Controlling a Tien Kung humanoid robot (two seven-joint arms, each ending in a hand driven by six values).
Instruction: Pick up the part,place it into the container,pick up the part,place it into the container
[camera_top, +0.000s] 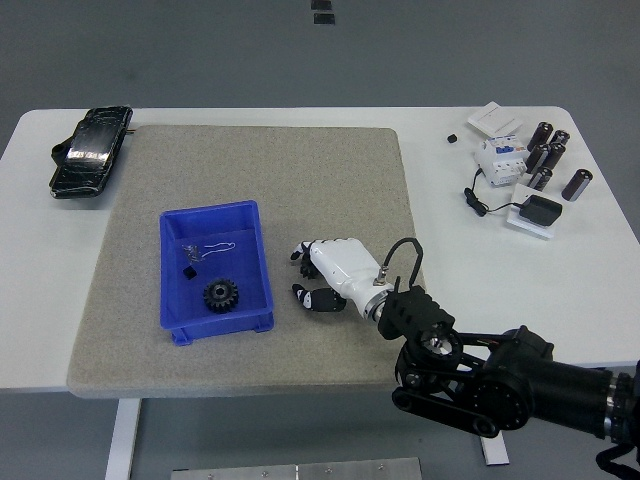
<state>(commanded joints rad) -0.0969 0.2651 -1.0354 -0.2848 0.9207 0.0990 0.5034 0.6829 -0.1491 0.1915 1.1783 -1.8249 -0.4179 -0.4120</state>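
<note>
The blue container sits on the grey mat, left of centre. Inside it lie a black gear, a small black cube and a thin wire clip. My right hand, white with dark fingertips, hovers low over the mat just right of the container's right wall. Its fingers are loosely bent and the thumb stands apart from them. I see nothing held in it. My left hand is out of view.
A black phone-like device lies at the table's far left. At the far right are several dark cylinders, a white breaker, a black adapter with cable and a white card.
</note>
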